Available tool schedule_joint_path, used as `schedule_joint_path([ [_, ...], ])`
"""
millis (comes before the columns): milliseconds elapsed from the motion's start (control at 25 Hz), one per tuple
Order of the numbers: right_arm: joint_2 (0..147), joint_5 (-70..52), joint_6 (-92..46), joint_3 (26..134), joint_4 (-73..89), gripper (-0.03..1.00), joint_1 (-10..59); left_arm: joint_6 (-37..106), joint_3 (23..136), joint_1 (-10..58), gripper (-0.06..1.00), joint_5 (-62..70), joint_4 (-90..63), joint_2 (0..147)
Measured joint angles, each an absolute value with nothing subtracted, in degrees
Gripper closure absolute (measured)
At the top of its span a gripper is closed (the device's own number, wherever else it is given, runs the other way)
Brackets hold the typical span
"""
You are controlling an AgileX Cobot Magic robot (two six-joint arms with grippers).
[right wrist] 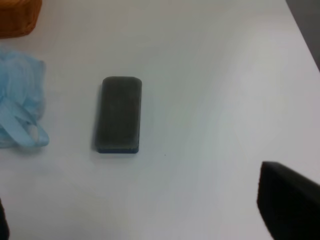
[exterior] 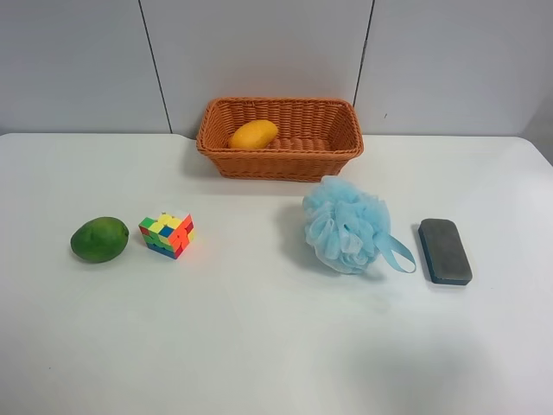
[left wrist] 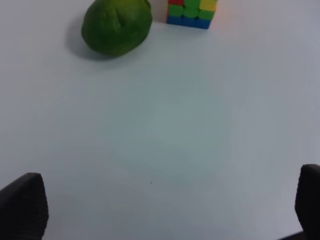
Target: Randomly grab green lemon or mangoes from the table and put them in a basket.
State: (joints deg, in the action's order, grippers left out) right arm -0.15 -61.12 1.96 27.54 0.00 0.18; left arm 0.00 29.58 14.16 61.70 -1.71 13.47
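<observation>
Lemon (left wrist: 117, 26): ahead of the left claw (left wrist: 165, 210), beside the puzzle cube (left wrist: 192, 12).
Left claw: spread wide, empty.
Right claw: state unclear (one fingertip visible).
Mango (exterior: 253, 134): in basket (exterior: 346, 151).

Even, bright overhead light; soft short shadows on the table (exterior: 259, 346). Both wrist views look slightly blurred (the exterior high view is sharper).

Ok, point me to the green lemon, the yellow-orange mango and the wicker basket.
Dark-green oval lemon (exterior: 99, 239), exterior high view, middle of its skin.
Yellow-orange elongated mango (exterior: 253, 134), exterior high view, centre of the fruit.
Orange-brown woven wicker basket (exterior: 281, 164), exterior high view, near side wall.
</observation>
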Motion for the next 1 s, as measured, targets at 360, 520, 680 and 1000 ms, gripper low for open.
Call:
schedule_joint_path([
  [360, -0.15, -61.12, 1.96, 27.54, 0.00, -0.03, 0.18, 1.36, 29.23, 5.38, -0.05, 60.96, -2.63, 4.36],
  [520, -0.15, -61.12, 1.96, 27.54, 0.00, -0.03, 0.18, 1.36, 29.23, 3.44, -0.05, 60.83, -2.69, 0.42],
  [680, -0.15, -61.12, 1.96, 27.54, 0.00, -0.03, 0.18, 1.36, 29.23, 3.13, -0.05, 60.83, -2.74, -0.11],
  [1000, -0.15, -61.12, 1.96, 27.54, 0.00, -0.03, 0.18, 1.36, 29.23, 3.13, -0.05, 60.78, -2.79, -0.39],
])
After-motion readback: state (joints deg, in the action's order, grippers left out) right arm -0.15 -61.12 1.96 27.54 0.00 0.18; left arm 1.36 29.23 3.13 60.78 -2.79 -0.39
